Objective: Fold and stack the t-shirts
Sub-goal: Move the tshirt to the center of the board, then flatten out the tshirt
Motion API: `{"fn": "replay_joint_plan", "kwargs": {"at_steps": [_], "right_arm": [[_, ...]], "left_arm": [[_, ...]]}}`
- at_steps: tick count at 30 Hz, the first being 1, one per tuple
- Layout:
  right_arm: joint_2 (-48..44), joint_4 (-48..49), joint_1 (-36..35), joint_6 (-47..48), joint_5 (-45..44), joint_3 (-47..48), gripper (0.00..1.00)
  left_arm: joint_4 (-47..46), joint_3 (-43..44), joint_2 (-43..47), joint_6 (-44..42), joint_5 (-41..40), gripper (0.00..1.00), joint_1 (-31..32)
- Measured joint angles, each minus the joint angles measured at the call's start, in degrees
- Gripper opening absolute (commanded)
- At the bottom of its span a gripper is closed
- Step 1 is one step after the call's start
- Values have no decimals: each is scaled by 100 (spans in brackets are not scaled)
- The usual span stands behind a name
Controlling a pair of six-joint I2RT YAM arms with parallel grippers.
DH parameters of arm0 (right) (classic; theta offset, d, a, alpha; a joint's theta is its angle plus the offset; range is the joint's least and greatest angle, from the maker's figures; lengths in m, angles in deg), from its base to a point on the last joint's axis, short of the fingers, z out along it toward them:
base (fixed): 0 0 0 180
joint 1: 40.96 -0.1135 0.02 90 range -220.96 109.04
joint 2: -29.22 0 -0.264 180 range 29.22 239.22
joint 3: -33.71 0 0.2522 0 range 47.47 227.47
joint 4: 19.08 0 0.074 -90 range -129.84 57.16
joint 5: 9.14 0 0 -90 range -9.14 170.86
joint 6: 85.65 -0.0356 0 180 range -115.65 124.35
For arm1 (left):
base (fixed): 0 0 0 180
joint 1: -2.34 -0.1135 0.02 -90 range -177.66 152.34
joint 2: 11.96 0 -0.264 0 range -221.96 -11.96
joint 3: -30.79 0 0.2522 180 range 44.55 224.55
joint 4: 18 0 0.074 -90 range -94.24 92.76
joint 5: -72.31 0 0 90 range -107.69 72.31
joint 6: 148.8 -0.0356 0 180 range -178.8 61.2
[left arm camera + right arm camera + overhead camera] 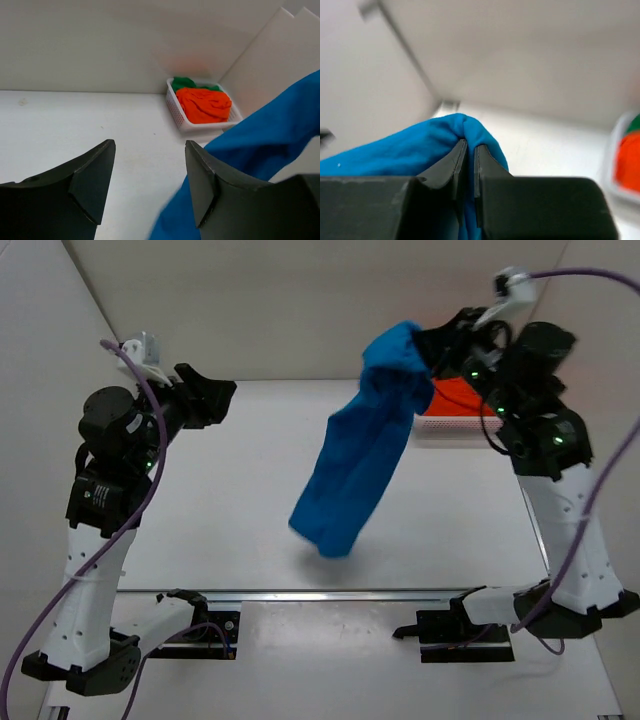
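Note:
A bright blue t-shirt (360, 455) hangs in the air over the middle of the table, bunched at its top where my right gripper (428, 348) is shut on it. In the right wrist view the blue cloth (410, 147) wraps over the closed right gripper (470, 145). An orange t-shirt (205, 104) and a green one (183, 82) lie in the white basket (176, 112) at the back right. My left gripper (218, 395) is raised at the left, open and holding nothing; the left wrist view shows its fingers (92, 177) apart, blue cloth (270, 137) hanging beyond them.
The white basket (445, 426) stands at the table's back right corner, partly behind the right arm. White walls close the table at the back and both sides. A metal rail (330, 595) runs along the near edge between the arm bases.

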Motion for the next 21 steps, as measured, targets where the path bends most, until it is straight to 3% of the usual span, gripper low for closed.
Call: {"fn": "replay_joint_plan", "kwargs": {"at_steps": [3,5,6,8,9,11,13,17,21], "right_arm": [[463,-214,-15,-269,640,-697,4],[1095,-487,-15,-398,1075,-833,37],[1521,-675,-17,-415,1215,-831,44],[2444,-1228,-72,-319,1296,-713,68],[2850,-1499,-90,-214,1235,-662,69],[3436,-2061,-133,-9,1095,-664,62],[3587,-2376,-127,184,1016,-756,59],[3117,-2361,79,444,1121,-1161,46],[2424,-2107,446,527,1353,-1755,43]], "left_arm": [[52,-50,140,13,-48,69,-157],[114,-175,170,44,-20,69,-184],[151,-256,164,63,7,69,-168],[249,-501,105,131,57,70,-76],[284,-656,42,179,127,69,-7],[328,-1029,-138,308,310,68,146],[330,-1399,-413,470,483,66,275],[238,-2140,-973,883,619,63,450],[70,-2317,-1631,1207,514,60,549]]}}
